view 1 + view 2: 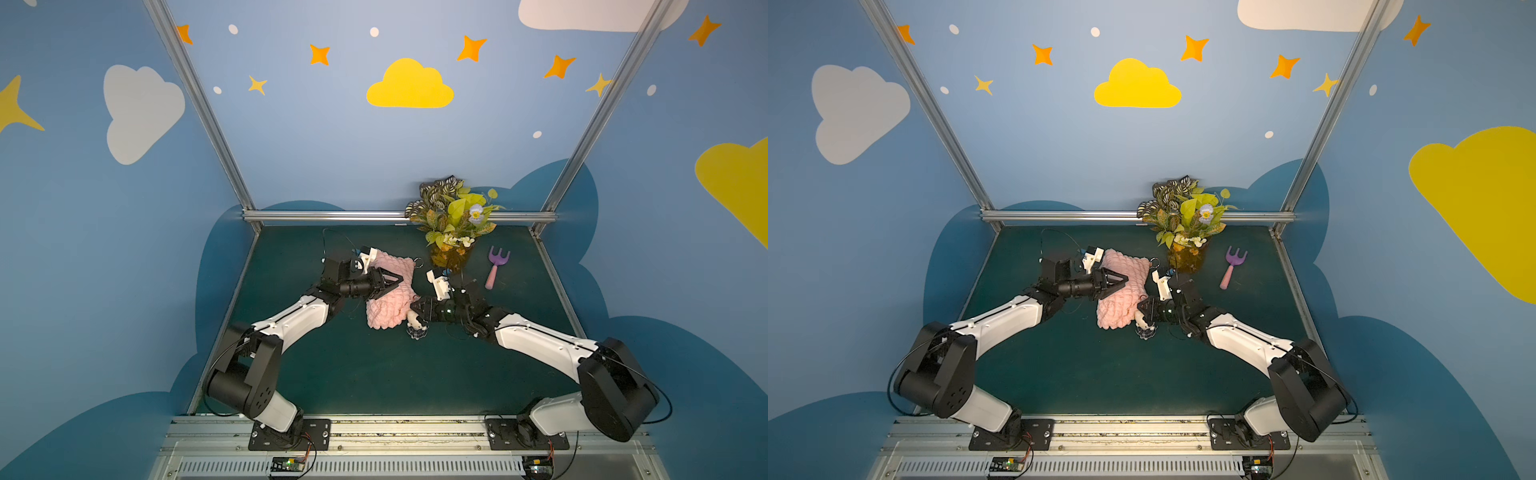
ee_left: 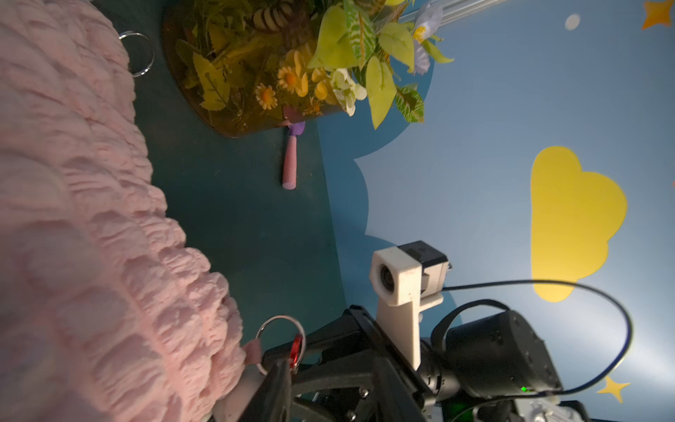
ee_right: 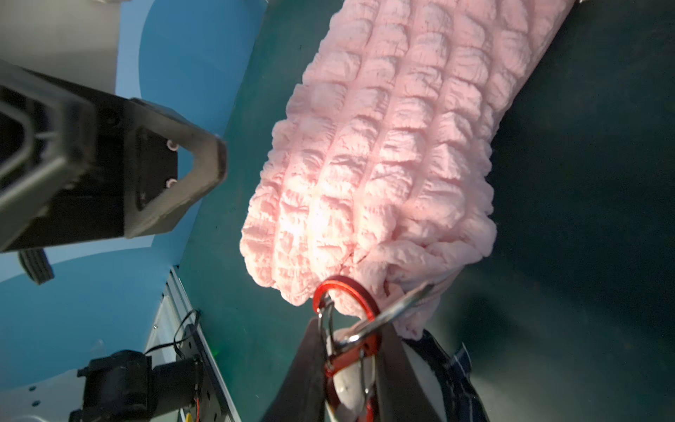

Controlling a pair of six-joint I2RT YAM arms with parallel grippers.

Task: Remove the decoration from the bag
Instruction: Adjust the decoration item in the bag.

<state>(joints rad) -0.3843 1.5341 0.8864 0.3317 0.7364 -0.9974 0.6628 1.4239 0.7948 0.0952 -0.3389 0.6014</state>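
We see the dark green tabletop (image 1: 374, 374) carrying everything, and on it the soft pink quilted-bubble fabric bag (image 1: 386, 314) lies flat between the two arms, where both can reach it. The left pincer (image 1: 397, 285) hovers over the bag's middle with its jaws partly spread and nothing between them. We judge it is placed there to pin the limp fabric, so the bag does not drag along when its corner is tugged. The right pincer (image 3: 352, 325) sits at the bag's near corner, closed tight on the clasp end of the decoration, since that is the one link to undo. The small white plush charm in a black-and-white dress (image 1: 414, 323) lies on the tabletop touching that corner, just beside the right pincer. Its red metal clasp (image 3: 347, 288) is hooked through the bag's silver metal ring (image 3: 398, 308), so in our judgement the charm is not yet free, and the clasp needs working off the ring rather than a plain pull.
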